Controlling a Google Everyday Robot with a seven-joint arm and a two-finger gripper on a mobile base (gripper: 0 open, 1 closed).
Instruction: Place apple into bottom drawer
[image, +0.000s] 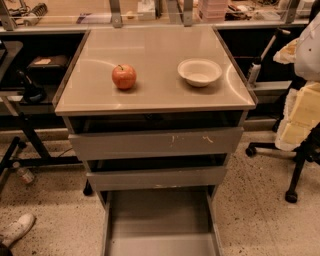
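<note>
The apple (124, 76), small, round and red-orange with a short dark stem, stands on the left half of the grey cabinet top (155, 95). The bottom drawer (160, 217) is pulled far out towards me below the cabinet. Its flat grey floor is bare and its thin side walls show. My right gripper is in view at the right edge of the camera view.
A white bowl (199, 72) stands on the top, right of the apple. Two shallower drawers, the top one scratched (155, 142) and the middle one (157, 177), are slightly out. A wheeled chair (300, 160) stands at the right. A shoe (17, 229) and table legs (25, 145) are at the left.
</note>
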